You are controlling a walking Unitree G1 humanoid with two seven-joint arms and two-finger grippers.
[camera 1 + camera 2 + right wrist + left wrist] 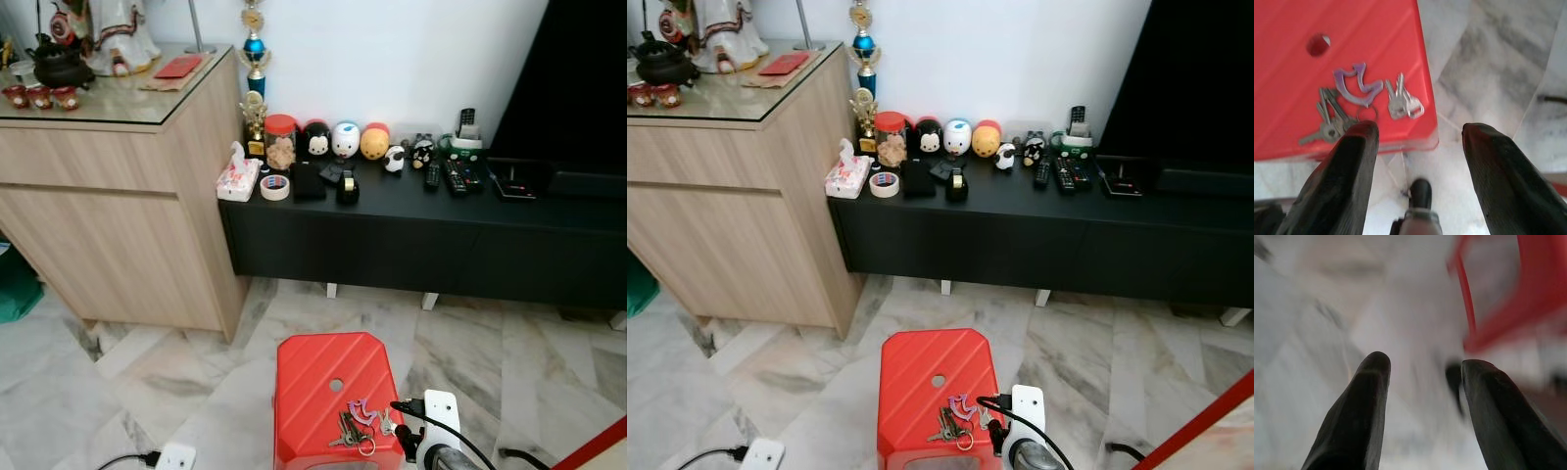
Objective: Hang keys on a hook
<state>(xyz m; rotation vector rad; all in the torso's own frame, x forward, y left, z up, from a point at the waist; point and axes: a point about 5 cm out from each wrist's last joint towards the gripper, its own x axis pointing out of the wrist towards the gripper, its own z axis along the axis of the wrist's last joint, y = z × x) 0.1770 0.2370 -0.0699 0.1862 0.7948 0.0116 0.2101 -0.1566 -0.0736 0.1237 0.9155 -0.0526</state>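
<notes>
Wood-grain cabinet (118,196) fills the upper left of the head view; black TV console (411,235) runs to the right of it. Lower centre: red stool (328,392), keys (358,426) lying on its near right part with a purple tag. Right gripper (1418,147) spread wide, empty, just past the stool's edge. Left gripper (1422,406) spread wide over blurred floor.

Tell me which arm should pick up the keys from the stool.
Right. The right end effector hangs open just past the red stool's near edge, beside the keys. The left end effector faces blurred floor, off to the stool's side.
</notes>
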